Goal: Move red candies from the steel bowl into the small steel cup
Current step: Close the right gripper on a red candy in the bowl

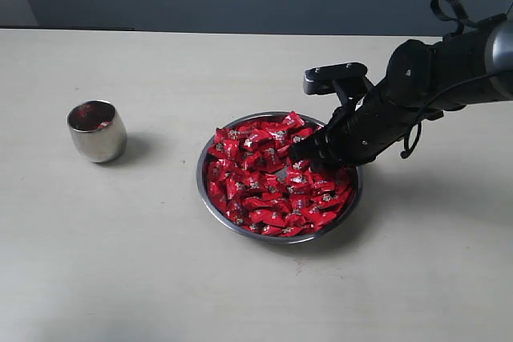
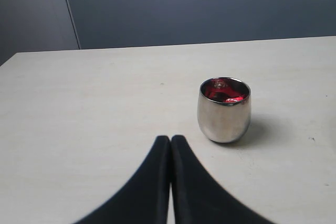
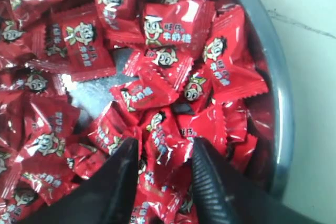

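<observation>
Steel bowl (image 1: 200, 190) taken as reference, on a pale table (image 1: 160, 278).

- Red candies (image 1: 264, 182): heaped across the bowl, nearly covering it; one small patch of bare steel shows near the bowl's middle.
- Small steel cup (image 1: 96, 138): upright, well apart from the bowl, off its left side in the exterior view. Red shows inside the cup; the left wrist view picks out at least one wrapper (image 2: 226, 93) below its lip. How many, cannot tell.
- Right gripper (image 1: 300, 154): down in the bowl, toward its right rim. In the right wrist view the jaws stand apart, straddling one candy (image 3: 165, 145) in the pile. Released, nothing lifted; whether the pads touch that wrapper yet is unclear.
- Left gripper (image 2: 170, 140): clenched, fingers pressed together on nothing. It points toward the cup from a short way off, far from the bowl.

Progress, my reading: early. A few candies appear delivered and the bulk is left in the bowl. Step in hand looks like another pick, with the carry to the cup to follow.
</observation>
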`<state>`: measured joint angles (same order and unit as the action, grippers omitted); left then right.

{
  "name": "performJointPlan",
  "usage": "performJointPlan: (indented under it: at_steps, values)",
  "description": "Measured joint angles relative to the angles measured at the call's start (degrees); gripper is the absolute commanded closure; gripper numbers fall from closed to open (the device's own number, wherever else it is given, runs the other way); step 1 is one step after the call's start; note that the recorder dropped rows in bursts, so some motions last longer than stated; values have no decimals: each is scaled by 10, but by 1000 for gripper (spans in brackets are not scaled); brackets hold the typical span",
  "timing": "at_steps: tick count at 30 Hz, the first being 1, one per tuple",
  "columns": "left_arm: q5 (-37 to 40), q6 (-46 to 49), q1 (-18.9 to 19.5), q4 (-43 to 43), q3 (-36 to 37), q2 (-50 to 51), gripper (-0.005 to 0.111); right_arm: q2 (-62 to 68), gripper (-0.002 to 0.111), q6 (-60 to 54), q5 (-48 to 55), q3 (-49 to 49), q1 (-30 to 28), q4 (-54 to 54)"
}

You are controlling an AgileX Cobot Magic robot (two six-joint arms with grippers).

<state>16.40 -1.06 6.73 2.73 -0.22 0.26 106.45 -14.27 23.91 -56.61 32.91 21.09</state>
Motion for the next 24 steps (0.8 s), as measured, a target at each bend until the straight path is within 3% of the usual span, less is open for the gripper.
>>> performJointPlan:
  at_steps: [24]
  values:
    - [0, 0, 0, 0, 0, 0, 106, 25, 74, 0, -25, -15, 0, 33]
